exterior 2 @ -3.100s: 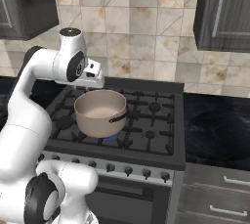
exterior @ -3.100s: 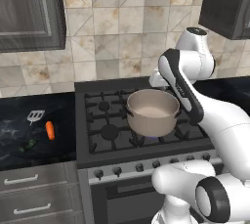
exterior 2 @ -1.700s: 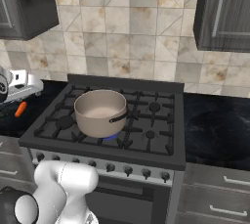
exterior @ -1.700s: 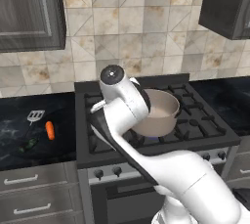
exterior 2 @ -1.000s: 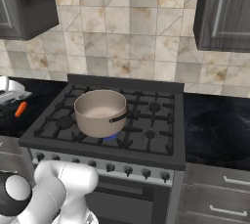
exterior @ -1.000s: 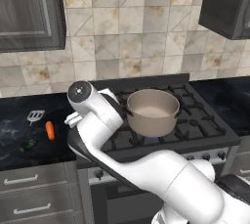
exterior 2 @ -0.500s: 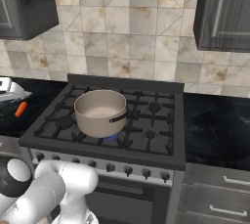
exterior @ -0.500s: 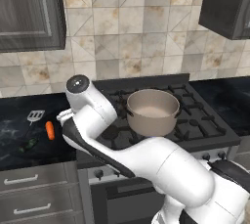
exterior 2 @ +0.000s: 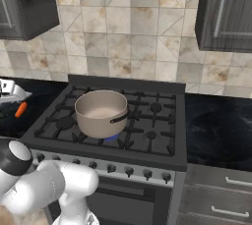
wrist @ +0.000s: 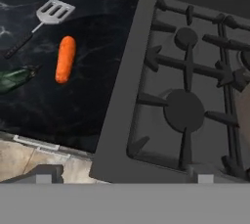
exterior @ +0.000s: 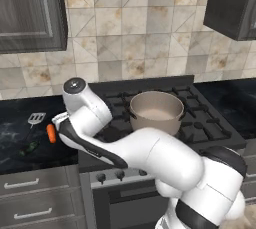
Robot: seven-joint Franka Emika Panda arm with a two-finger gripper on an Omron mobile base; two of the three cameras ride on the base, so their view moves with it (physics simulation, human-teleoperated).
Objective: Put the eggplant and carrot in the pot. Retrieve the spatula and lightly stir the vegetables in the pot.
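Observation:
The tan pot stands on the stove's front middle burner. On the dark counter left of the stove lie the orange carrot, the dark eggplant with its green tip, and the slotted spatula. My gripper hangs open and empty above the seam between counter and stove. The carrot is up and to the left of it in the hand view. The spatula lies beyond the carrot, and the eggplant is cut off by the left edge.
The black stove grates take up the right half of the hand view. Control knobs line the stove front. Dark cabinets hang above the counter, with drawers below it. My white arm sweeps across the stove front.
The arm has swung left from the pot to the counter's edge beside the stove, settling a little lower in the last second. The jaws have stayed wide apart. The vegetables and spatula have not moved.

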